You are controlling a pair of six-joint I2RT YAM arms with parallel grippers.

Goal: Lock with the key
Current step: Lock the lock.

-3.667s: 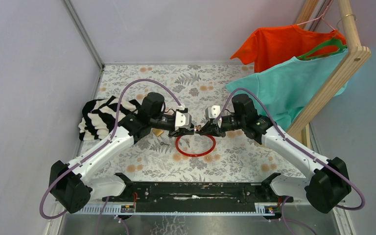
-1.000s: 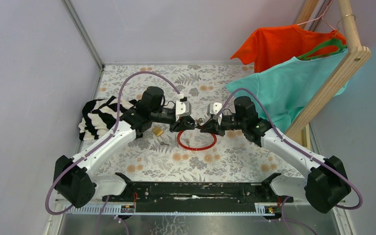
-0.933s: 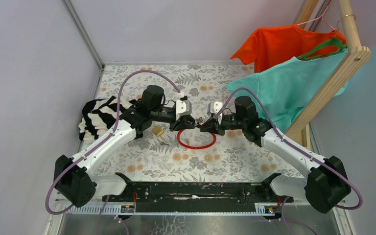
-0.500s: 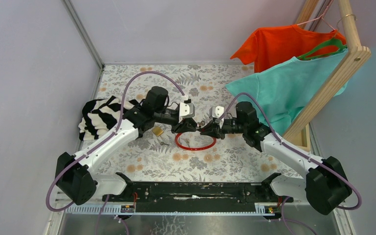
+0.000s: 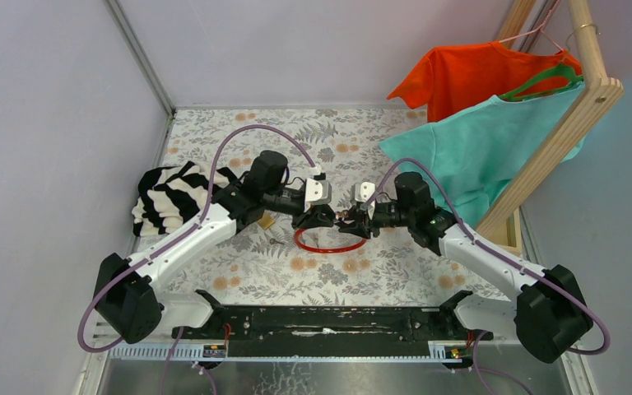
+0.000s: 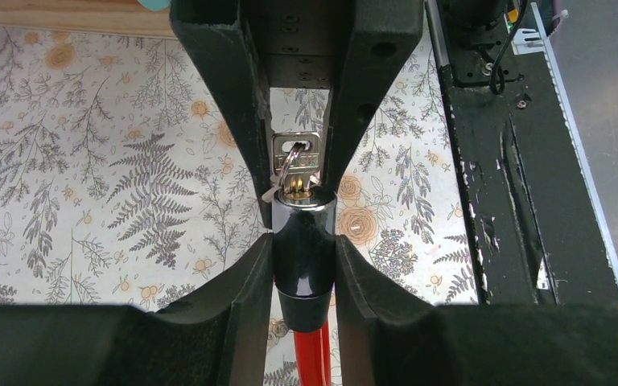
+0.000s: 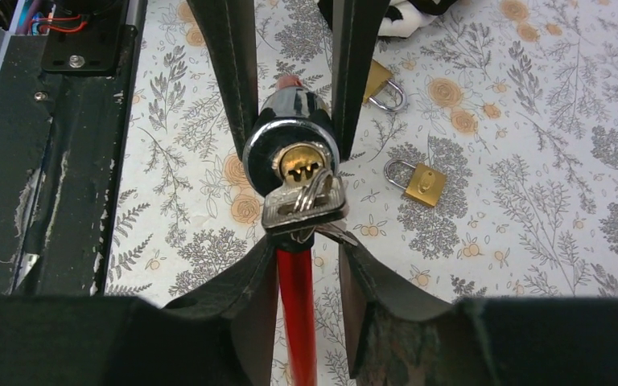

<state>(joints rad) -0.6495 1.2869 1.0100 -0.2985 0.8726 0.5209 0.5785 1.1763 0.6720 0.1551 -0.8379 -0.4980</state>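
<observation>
Floral table covering fills the top external view, with a striped cloth at left and a wooden rack of shirts at right. The left gripper and right gripper meet nose to nose over the red cable loop.

Left wrist view: the left fingers are pressed together on the black lock barrel, with the cable trailing below it. The key sits in the keyway directly ahead.

Right wrist view: the right fingers are open at the key bow, and the barrel face lies just beyond their tips. One brass padlock and a second padlock lie on the table, apart from the work.

Handling, as judged: the barrel is rigid and smooth and likely to slip under torque, so clamp it across the body. The key is thin, light and stiff, so hold it by the bow. The cable is flexible and offers no resistance to turning.
</observation>
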